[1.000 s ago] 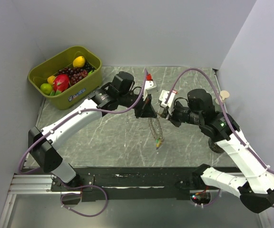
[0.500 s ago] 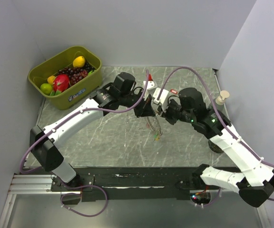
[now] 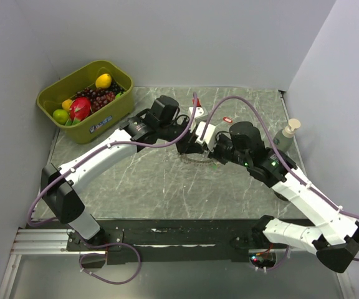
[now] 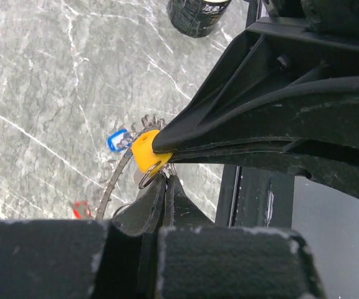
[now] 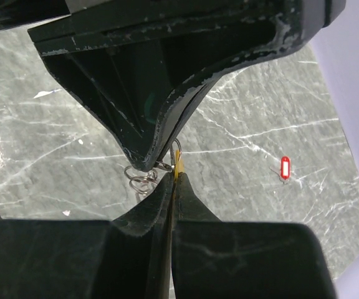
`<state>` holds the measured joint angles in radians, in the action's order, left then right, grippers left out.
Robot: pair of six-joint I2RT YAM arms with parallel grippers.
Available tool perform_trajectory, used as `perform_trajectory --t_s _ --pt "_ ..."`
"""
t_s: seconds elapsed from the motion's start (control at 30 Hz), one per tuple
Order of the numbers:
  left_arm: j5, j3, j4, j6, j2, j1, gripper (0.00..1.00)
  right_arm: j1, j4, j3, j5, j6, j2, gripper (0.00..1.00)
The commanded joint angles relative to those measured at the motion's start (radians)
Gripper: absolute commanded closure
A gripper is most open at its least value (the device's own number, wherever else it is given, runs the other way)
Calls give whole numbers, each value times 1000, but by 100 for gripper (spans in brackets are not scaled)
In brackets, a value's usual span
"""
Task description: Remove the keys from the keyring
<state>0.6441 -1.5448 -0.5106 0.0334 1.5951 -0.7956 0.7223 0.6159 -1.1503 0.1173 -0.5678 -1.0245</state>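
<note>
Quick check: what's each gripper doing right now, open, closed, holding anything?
Left gripper: closed, apparently on the keyring.
Right gripper: closed on the yellow key.

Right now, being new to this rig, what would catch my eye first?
Mid-table, the left gripper and right gripper meet tip to tip, the right one pinching a yellow key. A green bin of fruit sits far left; a red key lies alone beyond the arms.
</note>
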Motion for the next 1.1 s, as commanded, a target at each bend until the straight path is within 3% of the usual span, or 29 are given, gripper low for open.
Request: perform_trajectory --t_s 0.0,0.63,1.0,1.07 --pt "81 -41 95 -3 -11 -42 99 16 -111 -60 119 9 24 100" --pt "62 -75 60 25 19 -73 99 -15 -73 -210 243 160 -11 100" --pt "48 -100 20 68 39 -111 99 -17 -137 -213 47 221 -72 100" --pt "45 -100 18 72 40 -116 99 -17 -125 -223 88 223 -69 100"
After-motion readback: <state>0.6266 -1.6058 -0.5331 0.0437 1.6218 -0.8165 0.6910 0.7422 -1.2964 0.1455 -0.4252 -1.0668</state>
